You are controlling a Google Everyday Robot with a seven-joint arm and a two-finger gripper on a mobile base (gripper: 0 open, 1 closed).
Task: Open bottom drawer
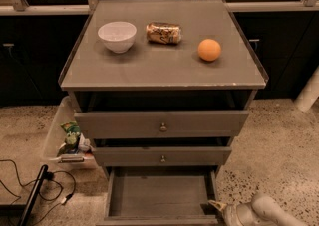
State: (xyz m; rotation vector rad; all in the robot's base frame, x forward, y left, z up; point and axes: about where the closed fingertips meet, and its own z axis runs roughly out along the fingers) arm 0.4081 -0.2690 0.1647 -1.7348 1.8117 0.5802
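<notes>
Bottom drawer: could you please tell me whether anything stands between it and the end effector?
Nothing visible does. The end effector is right beside the front right corner of the bottom drawer, which stands pulled out. The clear bin sits on the floor to its left.
</notes>
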